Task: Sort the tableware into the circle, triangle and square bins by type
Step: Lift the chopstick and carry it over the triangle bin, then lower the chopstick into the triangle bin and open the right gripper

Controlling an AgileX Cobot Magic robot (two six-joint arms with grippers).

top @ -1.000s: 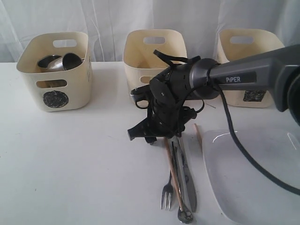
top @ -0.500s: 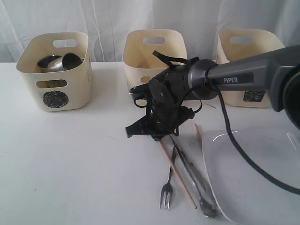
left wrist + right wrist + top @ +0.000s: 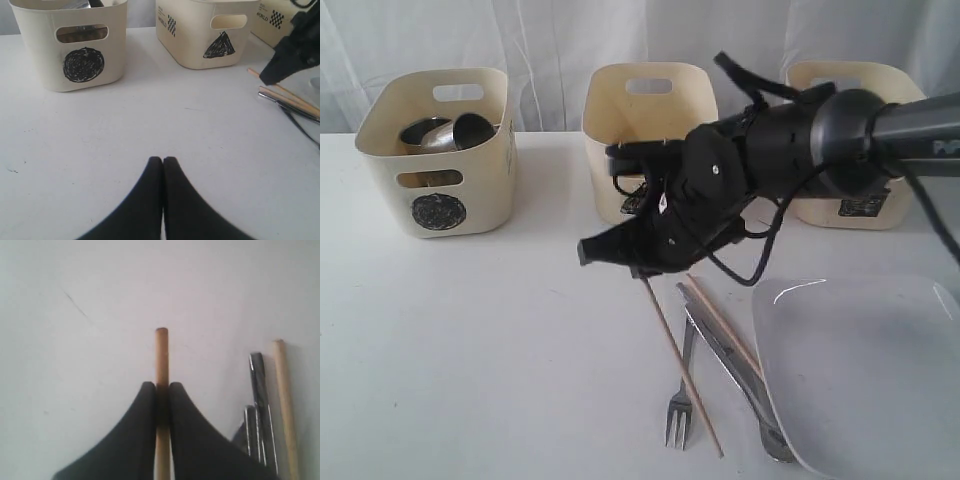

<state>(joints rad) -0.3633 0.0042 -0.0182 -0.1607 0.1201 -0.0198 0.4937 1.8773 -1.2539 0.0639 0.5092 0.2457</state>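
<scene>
Nearest, the steel fork [image 3: 677,415] and the large white square plate [image 3: 860,370] lie on the white surface [image 3: 470,350]. My right gripper [image 3: 161,387] is clenched on one slim wooden chopstick [image 3: 161,352], pinched near its end, probably to lift it clear of the cutlery. My left gripper [image 3: 163,161] is closed and empty. Beyond stands the cream triangle-marked bin [image 3: 620,115], the chopstick's likely destination.

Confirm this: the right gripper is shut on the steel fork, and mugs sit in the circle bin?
Not the fork: the right wrist view shows the right gripper shut on a wooden chopstick. The fork lies on the table. The mugs are in the circle bin.
</scene>
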